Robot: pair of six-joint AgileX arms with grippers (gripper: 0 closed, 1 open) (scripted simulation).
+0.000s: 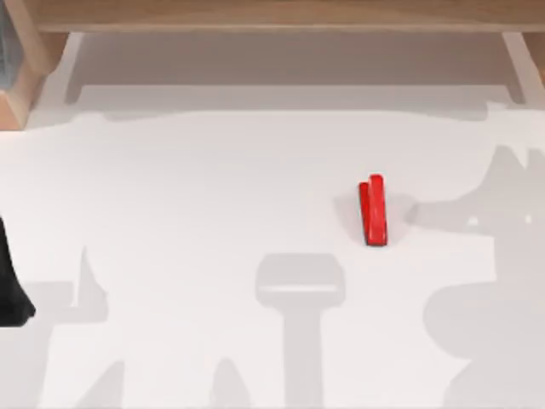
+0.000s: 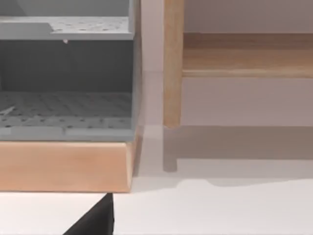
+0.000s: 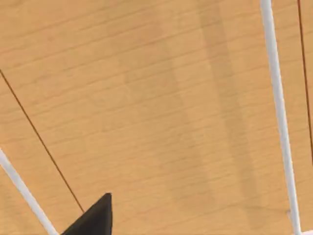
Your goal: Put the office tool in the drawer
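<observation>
Table (image 1: 213, 187) comes first, because it is the biggest thing: it is white, flat and smooth, with soft gray shadows of the arms lying on it. Along the far edge stands a wooden cabinet (image 1: 272, 13), pale brown with a fine grain. The left wrist view shows a gray shelf (image 2: 63, 112) with small dots on it, set in a light wood frame (image 2: 63, 166), and a thin wooden post (image 2: 172, 63) beside it. The right wrist view looks at a wide board of the same wood (image 3: 146, 107), with thin white lines and thin dark lines across it, so I think that arm is up near the cabinet. The left arm (image 1: 13, 290) is a dark shape at the left edge of the table, low down and far from the work. I cannot tell if its fingers are wide or narrow, and I cannot tell for the right arm either. The smallest thing is the stapler (image 1: 373, 210). It is red, shiny, long and thin, with a raised top bar. It lies alone on the right half of the table, touching nothing, well apart from the cabinet. So the job looks like it is at the start: nobody holds the stapler, and I cannot see an open drawer. Opening the drawer, picking up the stapler and dropping it in are all left to do.
</observation>
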